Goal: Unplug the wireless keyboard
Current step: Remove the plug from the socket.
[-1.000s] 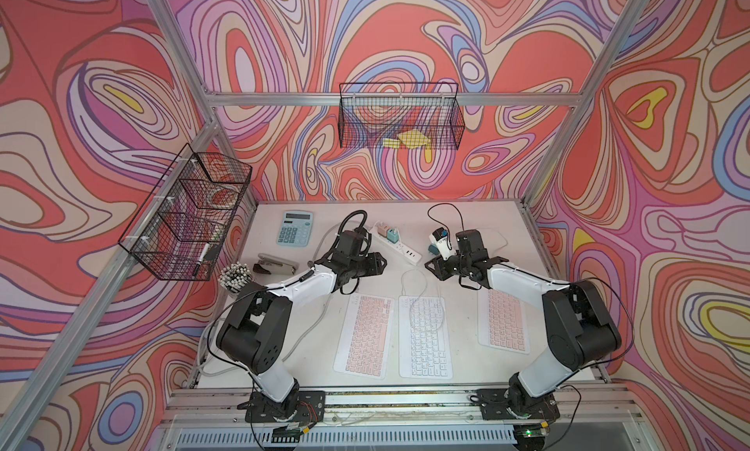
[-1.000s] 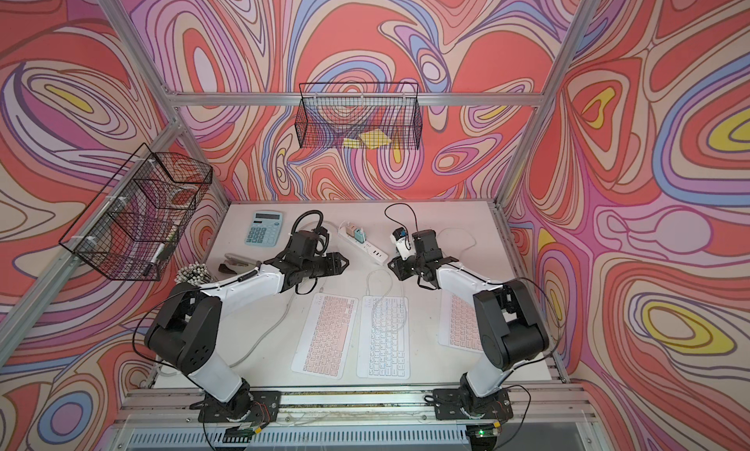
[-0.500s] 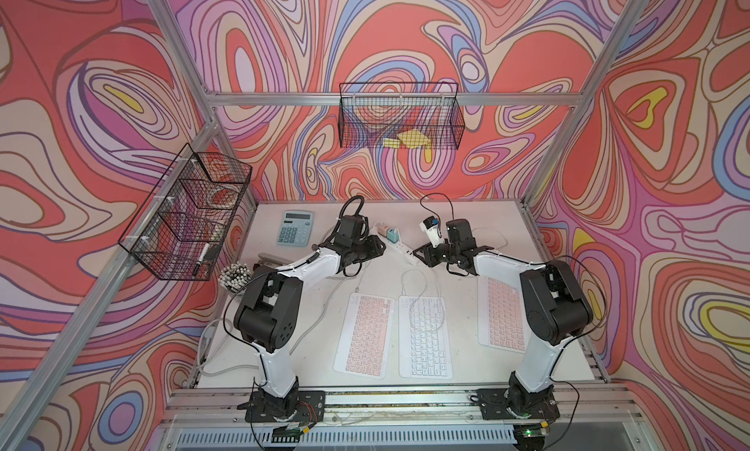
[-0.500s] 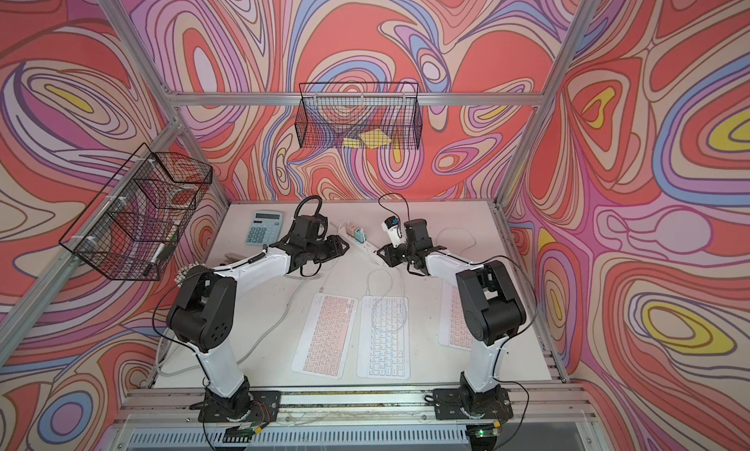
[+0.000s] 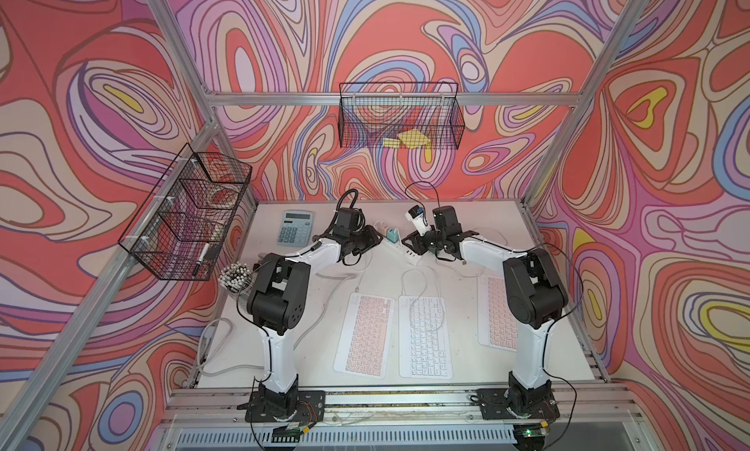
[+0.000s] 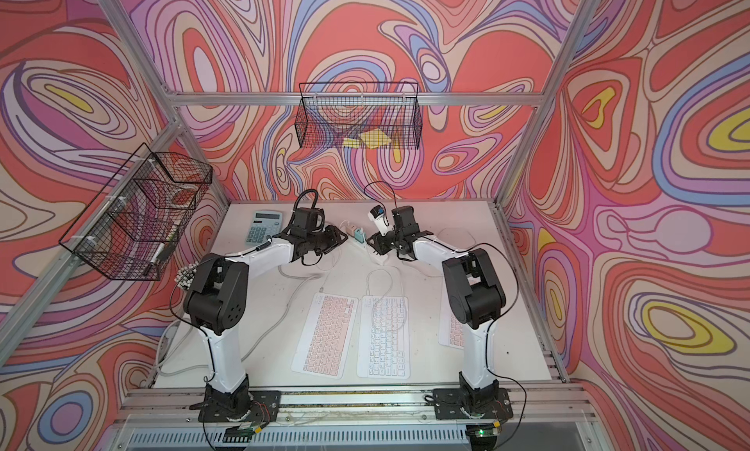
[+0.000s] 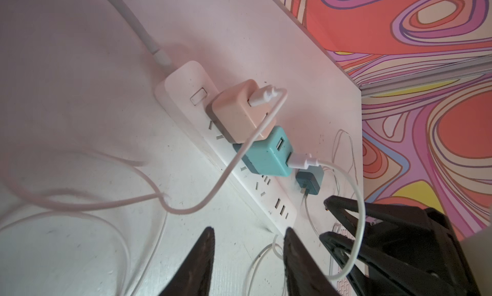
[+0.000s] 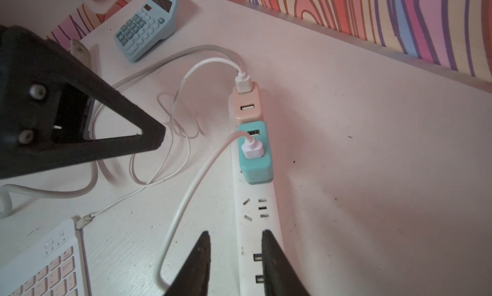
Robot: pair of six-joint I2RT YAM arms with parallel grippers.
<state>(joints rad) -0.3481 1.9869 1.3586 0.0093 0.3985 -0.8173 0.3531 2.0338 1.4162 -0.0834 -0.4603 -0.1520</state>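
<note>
left wrist view is showing the left claw with its two fingers apart and nothing between them. the power strip is lying just in front of it, with its near end almost under the tips. a pink charger and a teal charger are sitting in the strip a little farther ahead. each one is holding a white cord. a small dark teal plug is lying loose on the table beside the strip, close to the right claw.

the right claw is hanging over the same strip. its fingers are apart too, and they are not squeezing anything.

in both top views the keyboards are lying behind the claws, back toward the robot's feet. there is a pink keyboard, a white keyboard and a second pink keyboard partly under the right arm.

a second ago both claws were sitting closer to the keyboards. now both arms are reaching farther out, and the claws are facing each other across the strip. the left claw's fingers are also coming a bit closer together. i think the robot is getting ready to pull a cord or a charger out, maybe with one claw holding the strip down. both chargers are still in their holes. i cannot tell which cord is going to which keyboard.
</note>
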